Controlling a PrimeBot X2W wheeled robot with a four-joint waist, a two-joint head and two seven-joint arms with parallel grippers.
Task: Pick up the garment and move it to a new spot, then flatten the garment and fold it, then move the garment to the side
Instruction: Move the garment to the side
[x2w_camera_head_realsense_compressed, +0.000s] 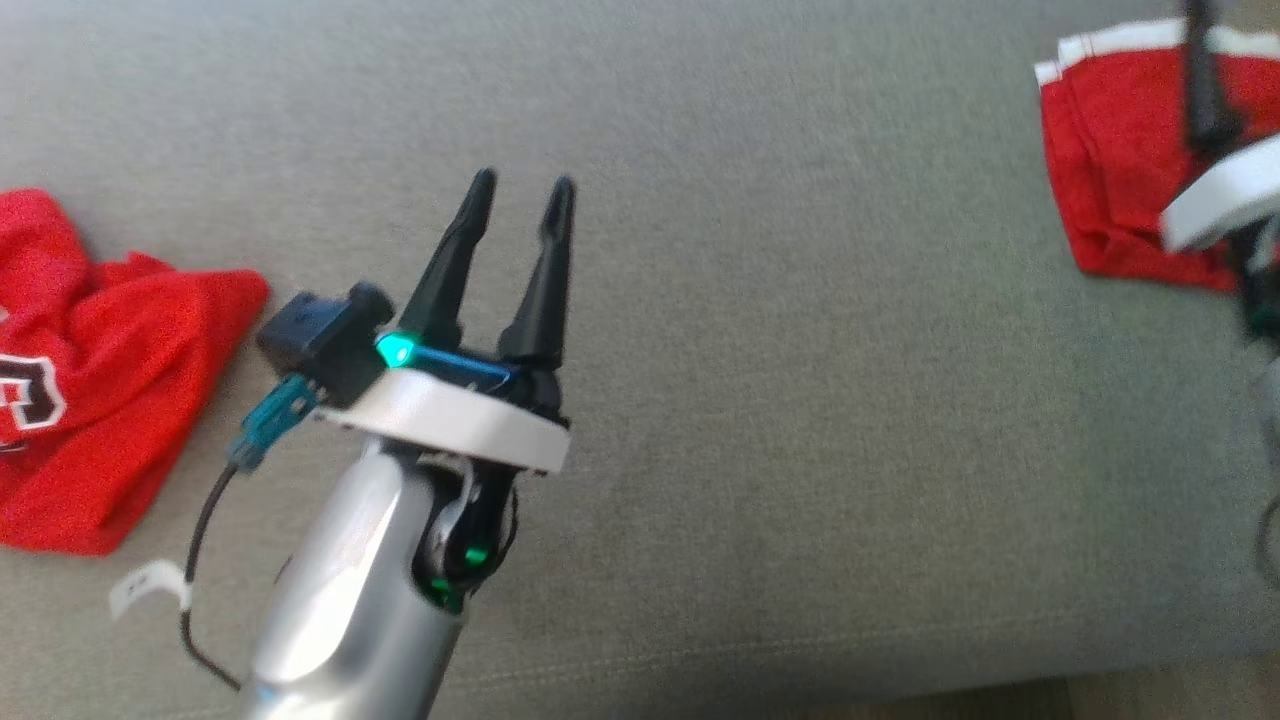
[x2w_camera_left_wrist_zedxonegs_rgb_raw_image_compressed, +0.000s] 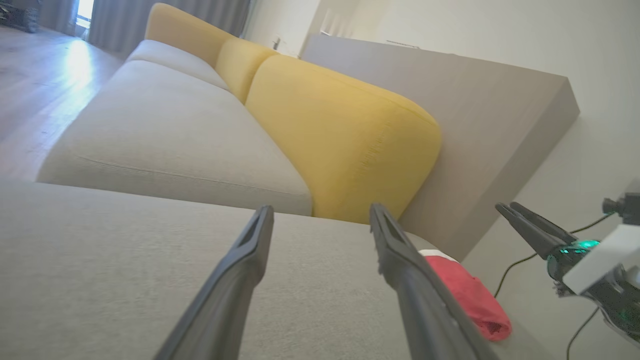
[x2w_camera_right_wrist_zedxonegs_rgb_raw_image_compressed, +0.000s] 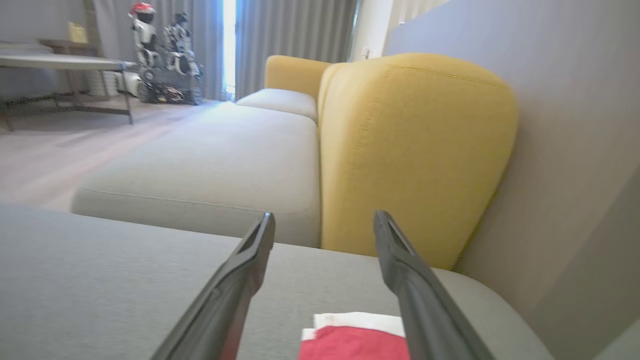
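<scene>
Fingers first: the right gripper (x2w_camera_right_wrist_zedxonegs_rgb_raw_image_compressed: 325, 217) has its two long dark fingers (x2w_camera_right_wrist_zedxonegs_rgb_raw_image_compressed: 247, 270) spread wide with nothing between them. The left gripper (x2w_camera_head_realsense_compressed: 523, 185) is splayed and empty too, hanging over the middle of the seat.

Just below that right gripper lies the folded red garment with white trim (x2w_camera_head_realsense_compressed: 1110, 160). It sits flat at the right end of the wide grey fabric seat cushion (x2w_camera_head_realsense_compressed: 800, 350), near the rounded corner by the mustard-yellow backrest cushion (x2w_camera_right_wrist_zedxonegs_rgb_raw_image_compressed: 415, 150). To my eye that's the put-aside spot, parked out at the end so the middle is free, and the job looks all but finished.

Over at the opposite end there's a crumpled red jersey with a dark, white-edged letter (x2w_camera_head_realsense_compressed: 100, 380), well apart from the folded one, with plenty of bare cushion between the two.

Mind the margins, though. The folded piece lies close to the seat's end, and the front edge runs along nearest the robot, with pale wooden floor (x2w_camera_head_realsense_compressed: 1180, 700) beyond it.
</scene>
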